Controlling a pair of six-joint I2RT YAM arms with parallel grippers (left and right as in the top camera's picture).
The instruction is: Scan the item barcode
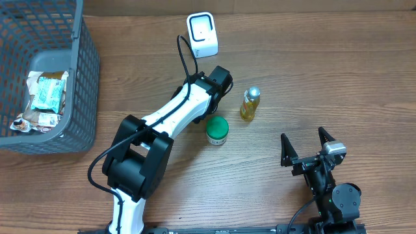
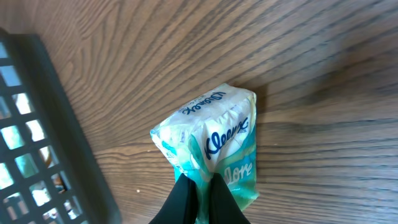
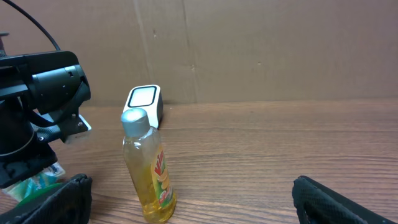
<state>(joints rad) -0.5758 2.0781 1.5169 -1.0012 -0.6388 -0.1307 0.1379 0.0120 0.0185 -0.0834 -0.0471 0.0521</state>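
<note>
My left gripper (image 2: 199,184) is shut on the end of a teal and white Kleenex tissue pack (image 2: 214,134), held above the wooden table. In the overhead view the left gripper (image 1: 218,80) sits just below the white barcode scanner (image 1: 201,34), and its wrist hides the pack. In the right wrist view a bit of the teal pack (image 3: 38,180) shows under the left gripper, with the scanner (image 3: 144,100) behind. My right gripper (image 1: 309,147) stands open near the front edge with nothing between its fingers (image 3: 73,194).
A small yellow bottle (image 1: 250,104) with a silver cap stands right of the left gripper. A green-lidded jar (image 1: 217,130) sits beside the left arm. A grey mesh basket (image 1: 86,78) with several packets is at the far left, and its wall (image 2: 37,130) shows close by.
</note>
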